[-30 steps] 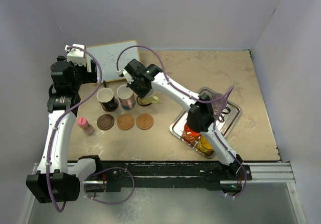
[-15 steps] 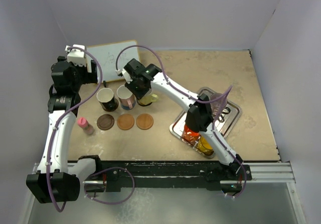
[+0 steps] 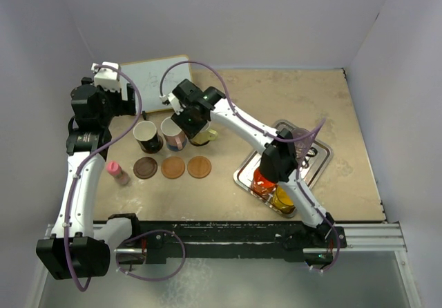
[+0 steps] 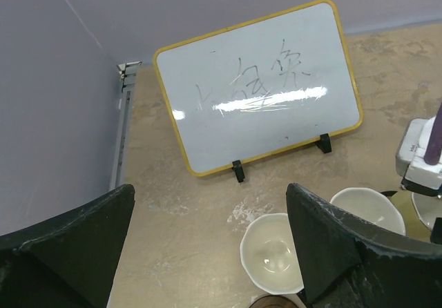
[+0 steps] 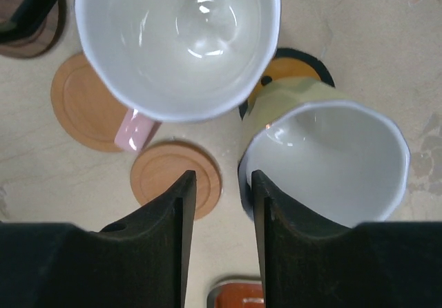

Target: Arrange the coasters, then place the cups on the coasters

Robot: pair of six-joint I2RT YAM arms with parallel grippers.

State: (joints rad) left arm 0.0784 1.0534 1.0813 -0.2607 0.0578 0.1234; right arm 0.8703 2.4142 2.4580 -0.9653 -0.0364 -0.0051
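Item, yellow-green cup [image 5: 324, 163]: sitting on the black-rimmed orange coaster [image 5: 297, 63], probably rigid, glazed, slippery and chippable; I am judging its rim wall the best hold, right gripper [image 5: 222, 184] hovering beside it parted and empty, left gripper [image 4: 209, 190] hanging spread wide.

3 mugs [image 3: 148, 137] are counted. 4 coasters [image 3: 173, 167] are seen. 1 whiteboard [image 3: 153, 80], 1 pink bottle [image 3: 116, 172] and 1 metal tray [image 3: 319, 163] are recorded.
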